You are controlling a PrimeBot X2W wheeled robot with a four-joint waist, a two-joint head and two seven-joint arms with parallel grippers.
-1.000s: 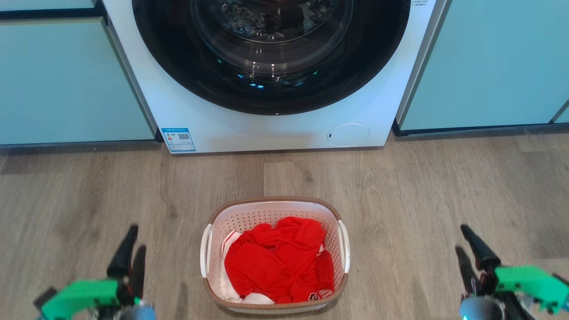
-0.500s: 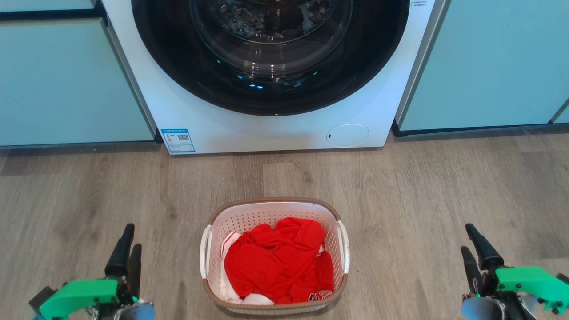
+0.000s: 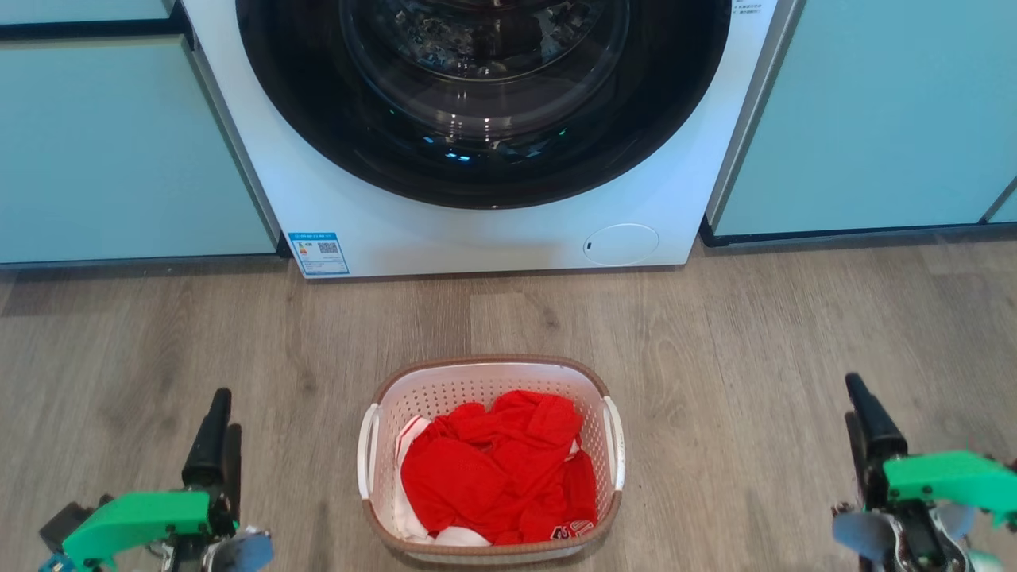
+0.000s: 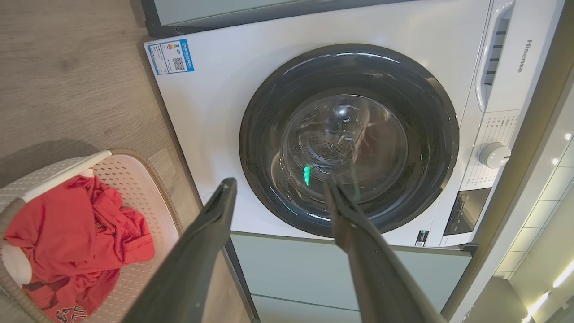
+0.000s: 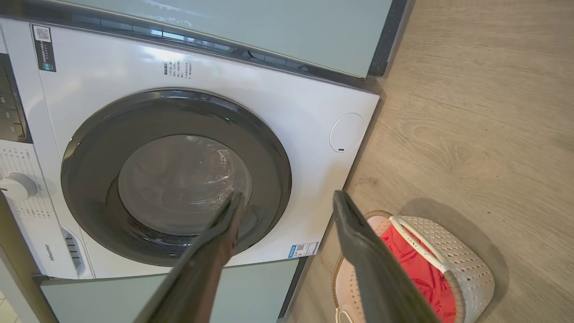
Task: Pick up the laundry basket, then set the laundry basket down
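The laundry basket (image 3: 485, 360), white and perforated with a brown rim, stands on the wood floor in front of the washing machine. A heap of red clothing (image 3: 493, 469) fills it. My left gripper (image 3: 218, 409) hovers to the basket's left, well apart from its white side handle (image 3: 367, 449). My right gripper (image 3: 860, 397) is farther off on the right side. In the wrist views the left gripper (image 4: 280, 184) and the right gripper (image 5: 289, 195) are open, nothing between the fingers. The basket (image 4: 150, 193) shows at the left wrist view's lower left, and the basket (image 5: 466, 264) at the right wrist view's lower right.
A white front-loading washing machine (image 3: 477, 238) with a dark round door stands directly behind the basket. Pale green cabinets flank it on the left (image 3: 119, 143) and on the right (image 3: 874, 119). Wood floor (image 3: 715, 334) stretches between the machine and the basket.
Both grippers have drifted outward from the basket, the left a little to the left, the right to the right and up. The basket has not moved.
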